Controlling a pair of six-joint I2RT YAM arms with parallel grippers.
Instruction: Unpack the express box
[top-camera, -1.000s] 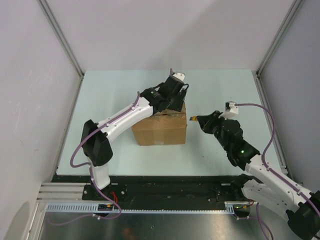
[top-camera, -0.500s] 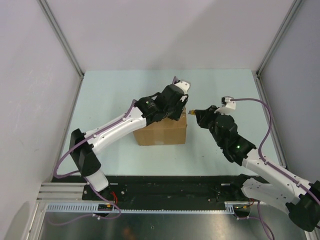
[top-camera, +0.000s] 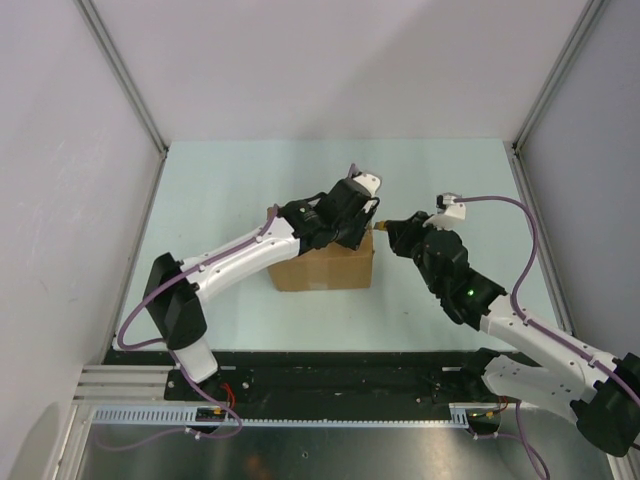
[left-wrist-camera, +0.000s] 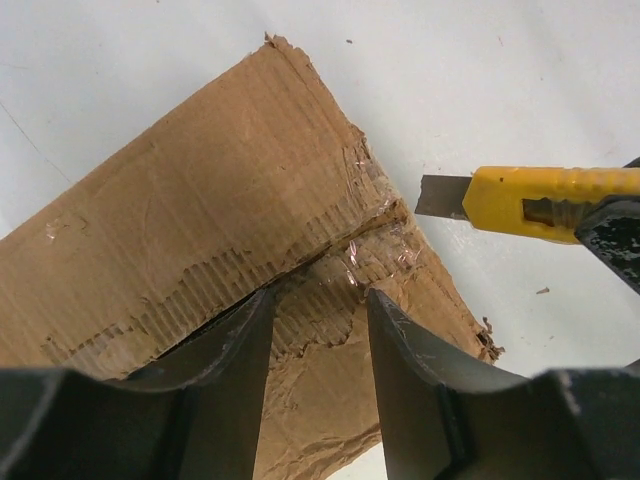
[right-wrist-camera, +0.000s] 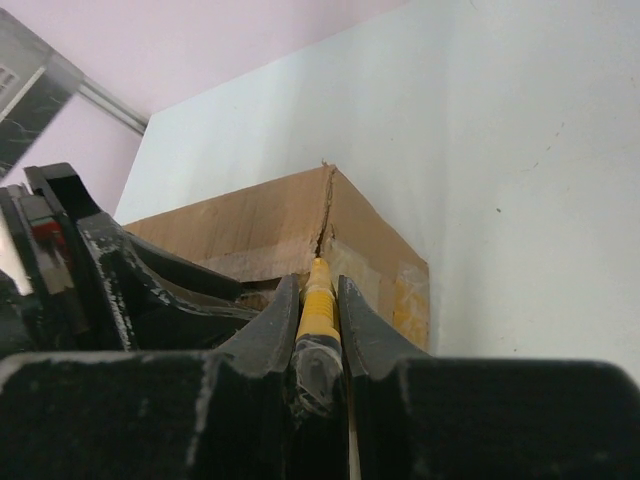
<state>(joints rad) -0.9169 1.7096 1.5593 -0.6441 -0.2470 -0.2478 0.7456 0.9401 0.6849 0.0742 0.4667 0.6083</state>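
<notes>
The left gripper (left-wrist-camera: 318, 300) stands part-spread over the express box (top-camera: 320, 270), fingers either side of its torn, taped centre seam, grasping nothing. The box sits mid-table (top-camera: 230, 190). Just beside its right top edge, a yellow utility knife (left-wrist-camera: 545, 203), blade out, is clenched in the right gripper (right-wrist-camera: 318, 285).

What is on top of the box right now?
The left claw is over the box's top, fingers straddling the torn seam. The knife is beside it, not on it. Flaps are shut, so the inside is hidden.
</notes>
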